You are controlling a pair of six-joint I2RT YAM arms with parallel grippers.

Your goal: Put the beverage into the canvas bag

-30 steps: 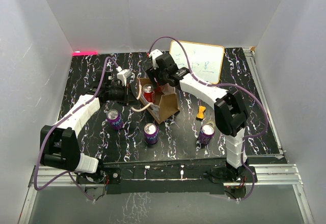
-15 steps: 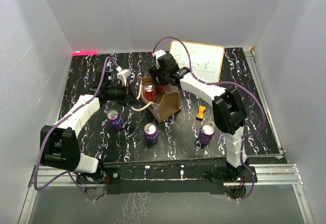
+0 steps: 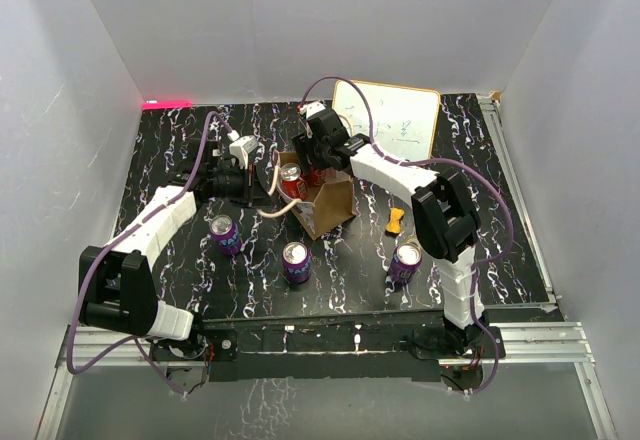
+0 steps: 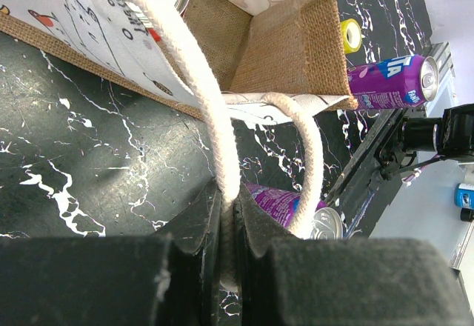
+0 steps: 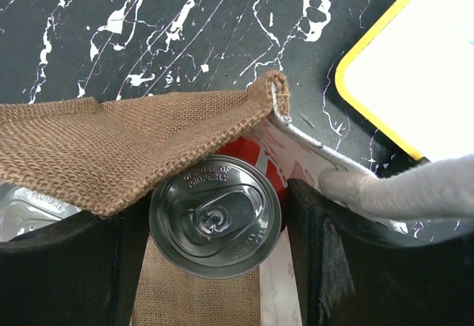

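Note:
The canvas bag [image 3: 325, 205] stands mid-table, tan burlap with a whitish patterned side [image 4: 111, 37]. My left gripper [image 3: 262, 184] is shut on one cream loop handle [image 4: 215, 141], holding it out to the left; it also shows in the left wrist view [image 4: 228, 215]. My right gripper [image 3: 316, 163] is over the bag's far rim, shut on a red beverage can [image 5: 215, 215] that sits upright in the bag's mouth, partly under a burlap flap [image 5: 111, 148]. A second red can [image 3: 291, 181] stands inside the bag; its silver top [image 5: 29, 207] shows at the left of the right wrist view.
Three purple cans stand in front of the bag: one on the left [image 3: 224, 232], one in the middle [image 3: 296, 260] and one on the right [image 3: 405, 262]. A small yellow object [image 3: 397, 221] lies right of the bag. A whiteboard [image 3: 388, 120] lies at the back right.
My right gripper has moved down slightly over the bag with the red can, and its arm has followed. The left arm and the bag have stayed put.

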